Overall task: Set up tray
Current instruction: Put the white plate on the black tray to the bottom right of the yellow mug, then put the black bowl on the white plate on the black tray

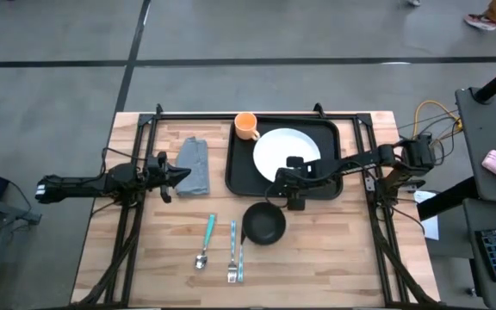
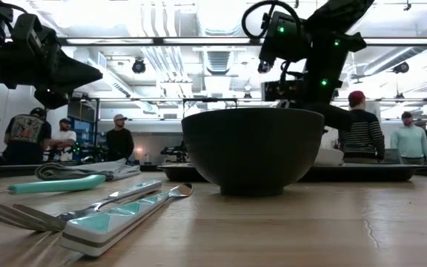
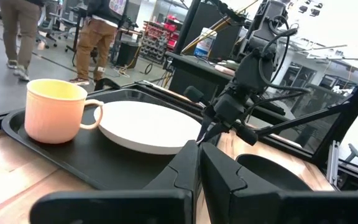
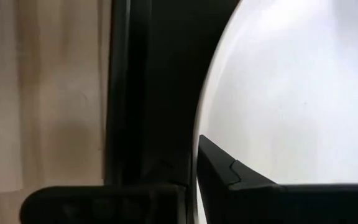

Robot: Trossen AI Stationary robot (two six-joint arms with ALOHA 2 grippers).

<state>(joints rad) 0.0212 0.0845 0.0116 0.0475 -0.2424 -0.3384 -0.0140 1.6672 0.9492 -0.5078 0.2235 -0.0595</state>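
Observation:
The black tray (image 1: pixel 238 176) lies at the table's middle, toward the far edge. A white plate (image 1: pixel 287 153) and an orange mug (image 1: pixel 246 127) rest on it. The mug stands in the tray's far-left corner (image 3: pixel 55 111). My right gripper (image 1: pixel 279 184) hangs shut above the tray's near part, by the plate's near-left rim (image 4: pixel 205 112), and has it between its fingers. My left gripper (image 1: pixel 182 176) is shut and raised above the left edge of a folded grey cloth (image 1: pixel 194 165), pointing toward the tray (image 3: pixel 104 163).
A small black bowl (image 1: pixel 263 225) stands on the wood just near of the tray. A teal-handled spoon (image 1: pixel 207 239) and fork (image 1: pixel 233 251) lie left of it. Black frame rails run along the table's sides. People stand in the room beyond the table.

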